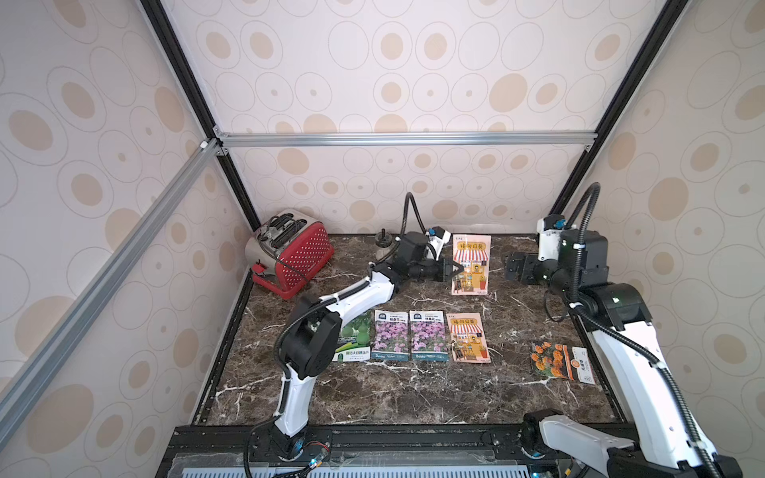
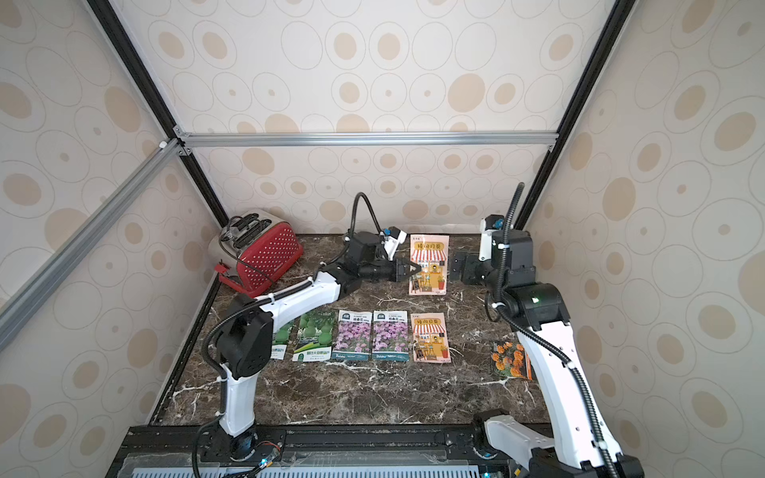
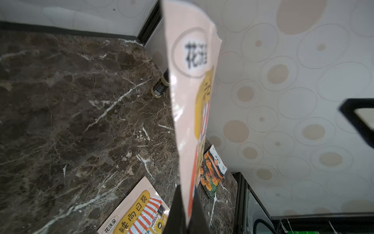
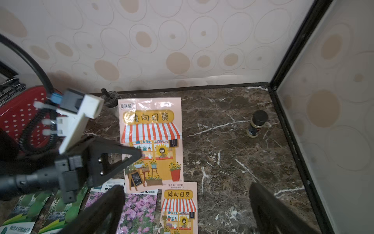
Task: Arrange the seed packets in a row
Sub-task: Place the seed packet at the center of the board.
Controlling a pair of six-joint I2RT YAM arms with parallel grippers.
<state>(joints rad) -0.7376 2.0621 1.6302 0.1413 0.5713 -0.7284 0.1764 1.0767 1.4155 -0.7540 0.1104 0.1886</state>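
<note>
The left gripper [image 1: 455, 271] is clenched on the left edge of a shop packet [image 1: 472, 265], holding it upright at the back of the table [image 1: 414, 393] and seemingly clear of it. The right gripper [image 1: 508, 268] stands released just right of that packet, not touching. Five more packets [image 2: 391, 337] lie in a row nearer the front, and a marigold packet [image 1: 561, 362] lies well apart from them.

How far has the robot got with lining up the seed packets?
Done: two gourd packets, two purple flower packets and one shop-front packet lie side by side. In hand: the left jaws are shut on a second shop-front packet. Left: placing it, then the marigold packet lying apart, tilted.
</note>
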